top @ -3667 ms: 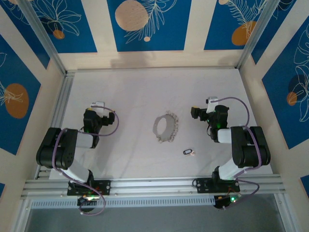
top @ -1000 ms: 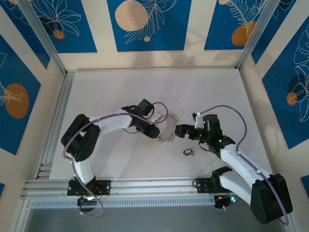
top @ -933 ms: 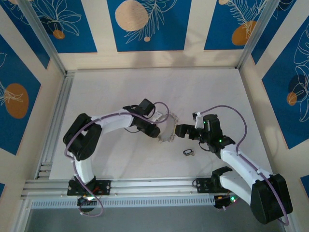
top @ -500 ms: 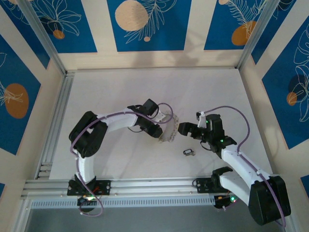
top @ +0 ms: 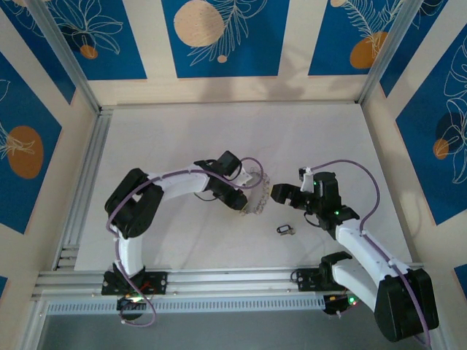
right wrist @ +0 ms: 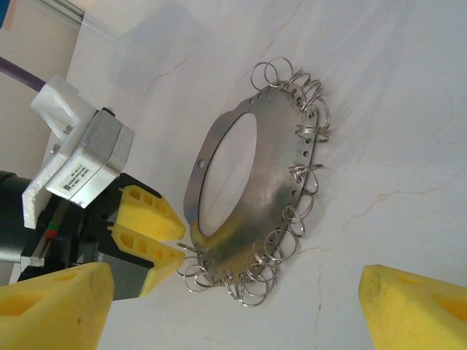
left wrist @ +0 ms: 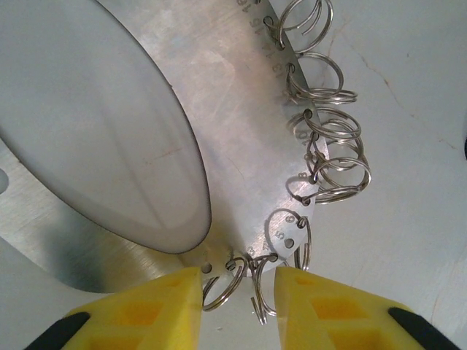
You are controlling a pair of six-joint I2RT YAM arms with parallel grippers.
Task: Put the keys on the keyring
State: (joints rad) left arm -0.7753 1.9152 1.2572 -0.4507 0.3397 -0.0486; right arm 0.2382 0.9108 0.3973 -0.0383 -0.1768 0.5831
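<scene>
The keyring [top: 252,194] is seen at mid-frame in the top view, its rim fringed with small rings [left wrist: 332,171]. Its lower-left rim is straddled by the left gripper [left wrist: 238,283], whose fingers [right wrist: 155,222] are set narrowly apart with a few rings between them; whether the rim is pinched cannot be told. The right gripper [top: 280,193] is held spread wide just right of the keyring, nothing between its fingers [right wrist: 419,305]. The keys [top: 284,229] lie on the table [top: 182,138], below and right of the keyring, apart from it.

Blue floral wall panels [top: 219,36] surround a pale grey table [top: 182,131].
</scene>
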